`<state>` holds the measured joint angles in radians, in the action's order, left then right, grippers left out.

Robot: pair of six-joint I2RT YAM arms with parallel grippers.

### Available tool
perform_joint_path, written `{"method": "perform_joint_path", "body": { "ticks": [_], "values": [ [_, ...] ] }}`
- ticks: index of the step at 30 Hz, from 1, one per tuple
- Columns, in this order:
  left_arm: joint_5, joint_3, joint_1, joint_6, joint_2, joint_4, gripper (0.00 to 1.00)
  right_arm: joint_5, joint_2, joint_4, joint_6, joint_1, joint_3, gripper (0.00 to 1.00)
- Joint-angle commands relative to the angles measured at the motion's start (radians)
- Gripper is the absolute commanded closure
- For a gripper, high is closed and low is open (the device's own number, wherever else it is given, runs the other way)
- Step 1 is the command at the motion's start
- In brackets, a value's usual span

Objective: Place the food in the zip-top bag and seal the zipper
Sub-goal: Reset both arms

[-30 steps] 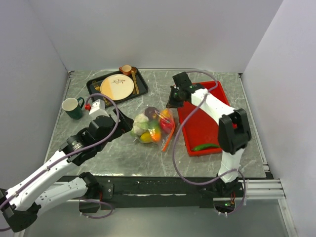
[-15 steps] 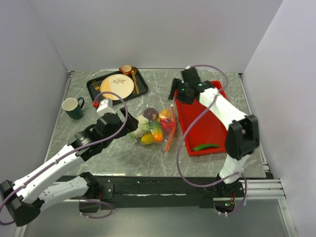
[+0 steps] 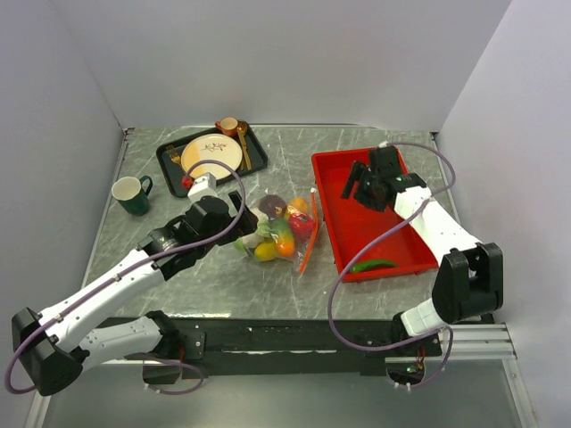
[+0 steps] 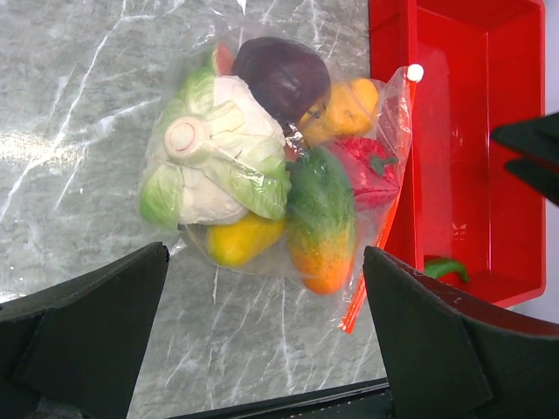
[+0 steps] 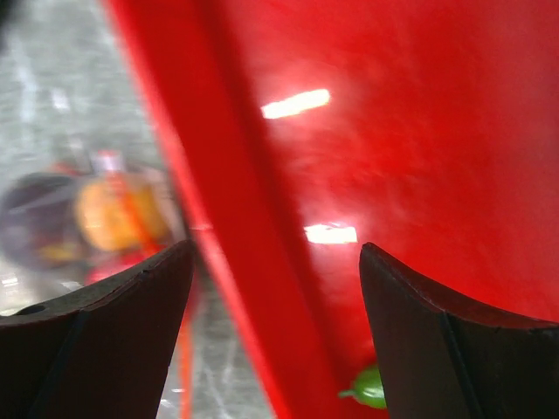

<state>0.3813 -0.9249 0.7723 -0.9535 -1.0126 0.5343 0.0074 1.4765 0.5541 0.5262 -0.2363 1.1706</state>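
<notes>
My left gripper [image 4: 264, 253] is spread wide and holds nothing. It hangs high over the left edge of the zip-top bag [image 4: 271, 157].

The bag lies flat on the table, right beside the red tray [image 3: 343, 223], on the side toward my left arm. Its zipper [image 4: 380, 236] runs along the tray's wall, with the little white slider [image 4: 415, 72] at the far end. I cannot tell if the zipper is closed.

Inside the bag I see the cauliflower [image 4: 223, 148], the dark purple fruit [image 4: 279, 74], the orange [image 4: 345, 105], the red pepper [image 4: 371, 170], the red-green mango [image 4: 321, 223] and the yellow mango [image 4: 240, 237].

The green chili [image 3: 372, 265] is not in the bag. It lies inside the red tray, at the end nearest my arms.

My right gripper [image 3: 357, 183] hangs over the far half of the red tray. Its fingers are apart and it holds nothing.
</notes>
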Motion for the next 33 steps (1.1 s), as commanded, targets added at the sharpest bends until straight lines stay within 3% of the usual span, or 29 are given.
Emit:
{"method": "perform_joint_path", "body": {
  "ticks": [1,10,16,24,29,33],
  "values": [
    [-0.016,-0.045,-0.013,0.028,-0.003,-0.039,0.01,0.000,-0.082,-0.034,-0.012,0.060,-0.069,0.17],
    [-0.028,-0.069,-0.024,0.047,-0.040,-0.030,0.01,0.080,-0.159,-0.033,0.023,0.191,-0.189,0.16],
    [-0.054,-0.068,-0.027,0.050,-0.053,-0.039,0.01,0.013,-0.142,-0.033,-0.018,0.328,-0.189,0.16],
    [-0.070,-0.087,-0.063,0.140,-0.084,-0.074,0.01,-0.090,-0.188,-0.138,-0.106,0.336,-0.249,0.15],
    [-0.195,-0.132,-0.244,0.283,-0.132,-0.141,0.01,-0.098,-0.241,-0.242,-0.153,0.309,-0.301,0.17],
    [-0.222,-0.160,-0.363,0.357,-0.168,-0.172,0.00,0.014,-0.303,-0.319,-0.172,0.253,-0.345,0.17]
  ]
}}
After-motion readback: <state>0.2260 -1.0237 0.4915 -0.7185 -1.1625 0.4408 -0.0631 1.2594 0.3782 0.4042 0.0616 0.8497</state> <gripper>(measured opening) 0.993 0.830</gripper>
